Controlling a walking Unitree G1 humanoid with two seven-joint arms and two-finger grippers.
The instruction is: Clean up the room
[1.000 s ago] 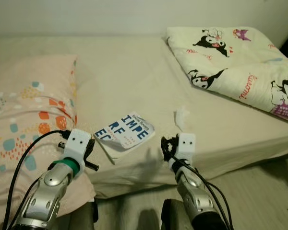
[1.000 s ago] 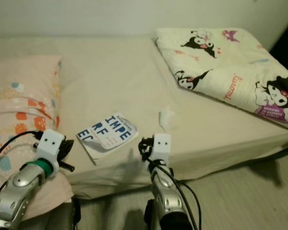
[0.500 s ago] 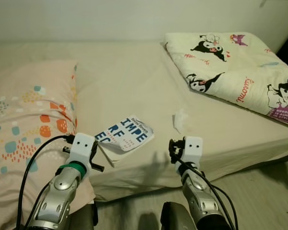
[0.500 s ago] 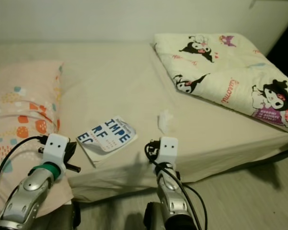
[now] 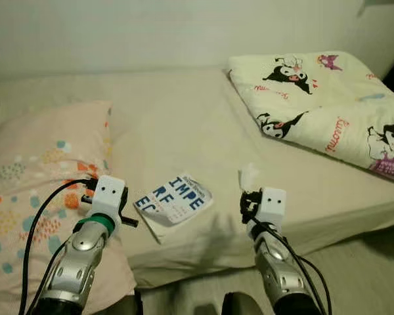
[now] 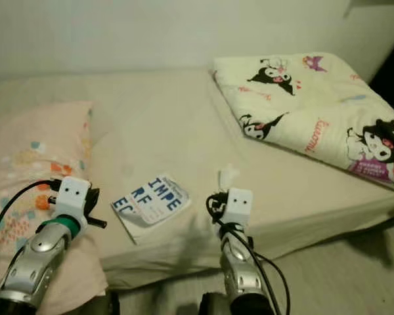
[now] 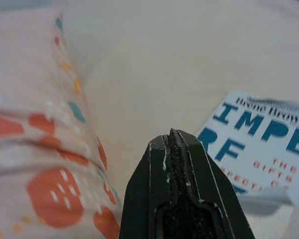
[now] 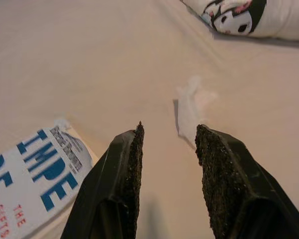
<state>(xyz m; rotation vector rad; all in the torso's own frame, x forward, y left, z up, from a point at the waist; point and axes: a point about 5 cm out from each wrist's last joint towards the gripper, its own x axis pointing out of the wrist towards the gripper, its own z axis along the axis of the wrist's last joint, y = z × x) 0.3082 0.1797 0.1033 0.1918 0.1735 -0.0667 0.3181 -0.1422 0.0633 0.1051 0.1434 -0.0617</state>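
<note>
A white book (image 5: 173,199) with blue letters lies near the front edge of the bed (image 5: 177,118), its cover curled at one corner. A crumpled white tissue (image 5: 249,174) lies to its right. My left gripper (image 7: 172,133) is shut and empty, hovering between the pillow (image 5: 33,170) and the book (image 7: 259,134). My right gripper (image 8: 168,133) is open and empty, just short of the tissue (image 8: 189,107), with the book (image 8: 35,174) off to one side. In the eye views the left gripper (image 5: 92,190) and right gripper (image 5: 248,199) hang over the bed's front edge.
A folded cream blanket (image 5: 328,98) with cartoon prints covers the bed's right side. The peach patterned pillow lies on the left. A pale wall (image 5: 151,33) runs behind the bed. Floor (image 5: 368,275) shows at the lower right.
The camera has shifted, so the bed sits slightly lower in view. Both grippers have edged forward over the bed; the right one is closer to the tissue. Book and tissue have not moved.
</note>
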